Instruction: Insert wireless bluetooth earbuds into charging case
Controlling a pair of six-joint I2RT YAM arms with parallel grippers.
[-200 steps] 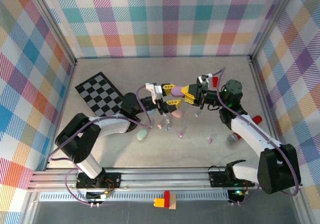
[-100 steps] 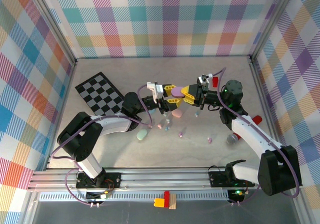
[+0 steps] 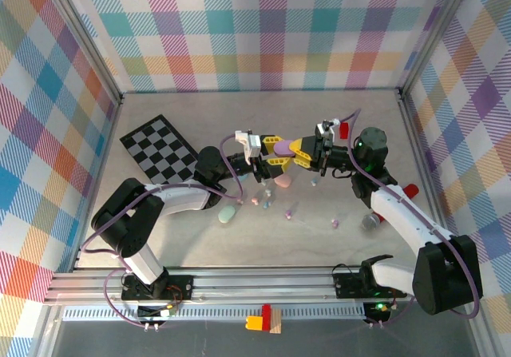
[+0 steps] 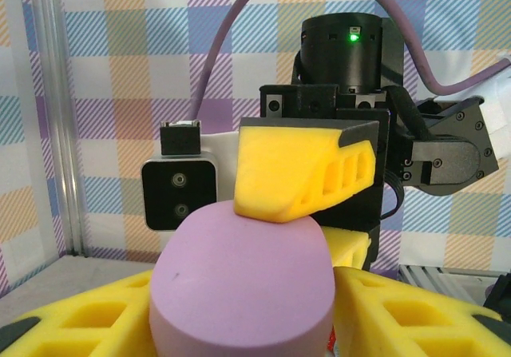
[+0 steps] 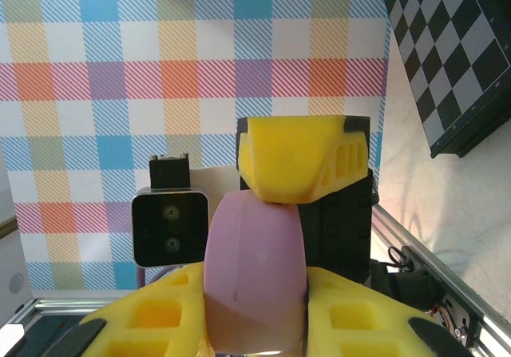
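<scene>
- Earbuds (image 3: 334,224) lie scattered loose near the middle of the desk (image 3: 239,109).
- Left claw (image 4: 239,317) is part open around the purple case (image 4: 239,277), raised above the desk.
- Right claw (image 5: 255,309) pinches the same case from the opposite side.

Top view is bright and even, lit from overhead, so the shadows on the table (image 3: 271,245) are short and soft. No real glare there. The plaid walls (image 3: 48,133) splay out toward the corners, wide-lens style. The wrist views are well lit too, but the purple case (image 4: 239,293) sits so close it goes soft. Same with the yellow fingers (image 4: 415,317) along the bottom edge. The plaid behind stays fairly crisp.
</scene>
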